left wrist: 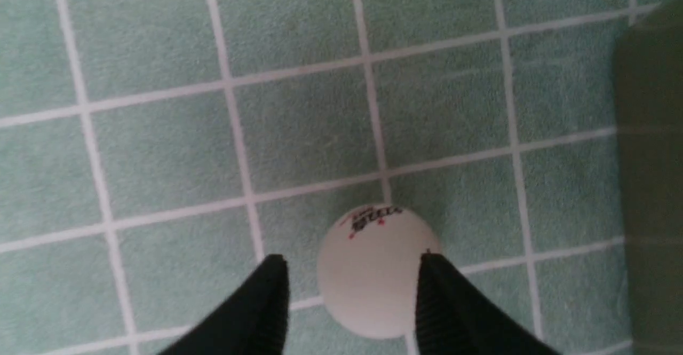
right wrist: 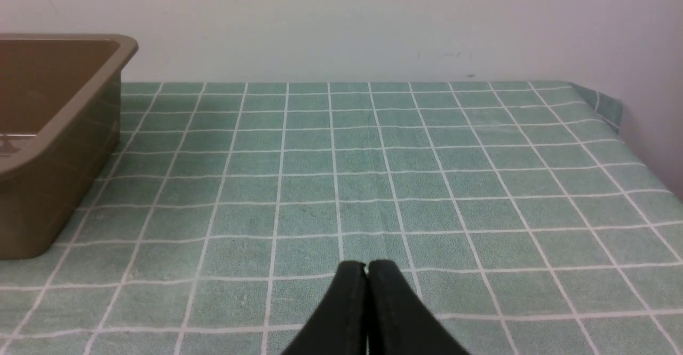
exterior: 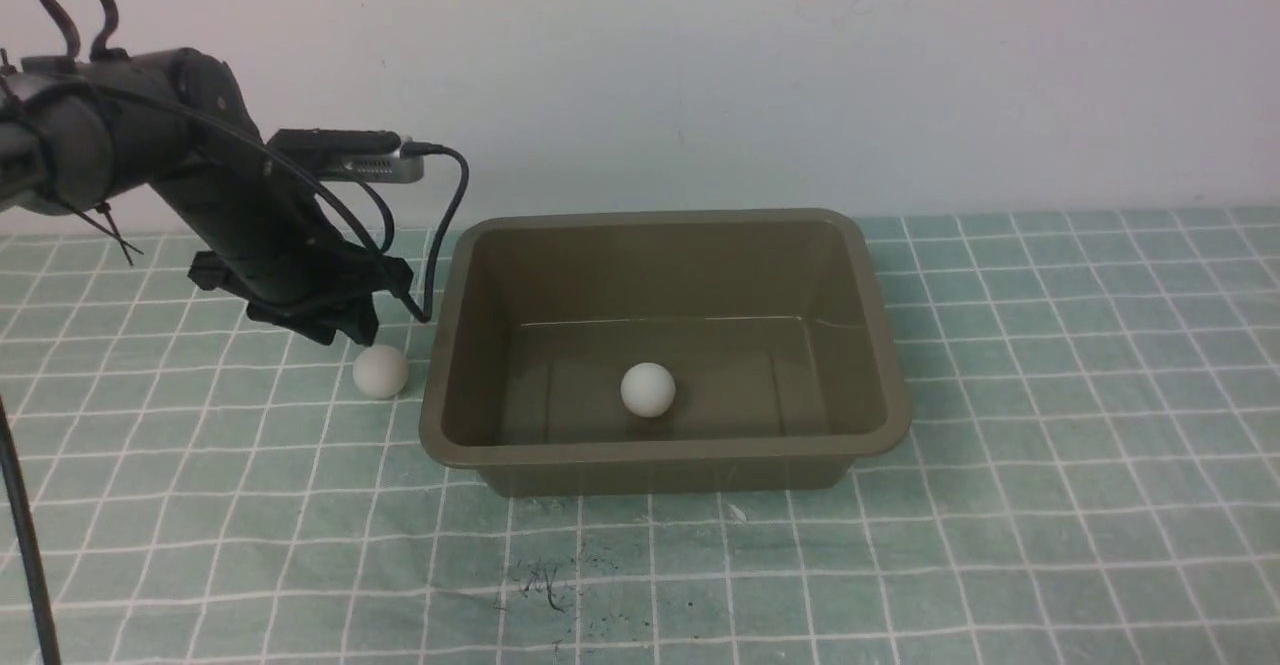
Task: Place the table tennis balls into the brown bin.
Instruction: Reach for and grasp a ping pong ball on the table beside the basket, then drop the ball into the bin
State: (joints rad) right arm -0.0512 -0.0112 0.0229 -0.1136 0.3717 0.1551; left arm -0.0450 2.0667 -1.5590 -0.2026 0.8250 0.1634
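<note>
One white table tennis ball [exterior: 648, 389] lies on the bottom of the brown bin [exterior: 884, 345], near its front wall. The other ball [exterior: 381, 372], with a red-and-dark logo, rests on the cloth just left of the bin. My left gripper [exterior: 345, 330] hangs over this ball [left wrist: 373, 275]. In the left wrist view the gripper [left wrist: 352, 261] is open, its black fingertips [left wrist: 275, 269] on either side of the ball, with a gap on one side. My right gripper [right wrist: 367, 265] is shut on nothing, over the cloth to the right of the bin [right wrist: 53, 184].
A green checked cloth [exterior: 1050, 445] covers the table. The wall runs close behind the bin. The bin's side [left wrist: 651, 184] stands near the left gripper. The table's right edge [right wrist: 613, 109] shows in the right wrist view. A cable [exterior: 445, 235] loops off the left wrist.
</note>
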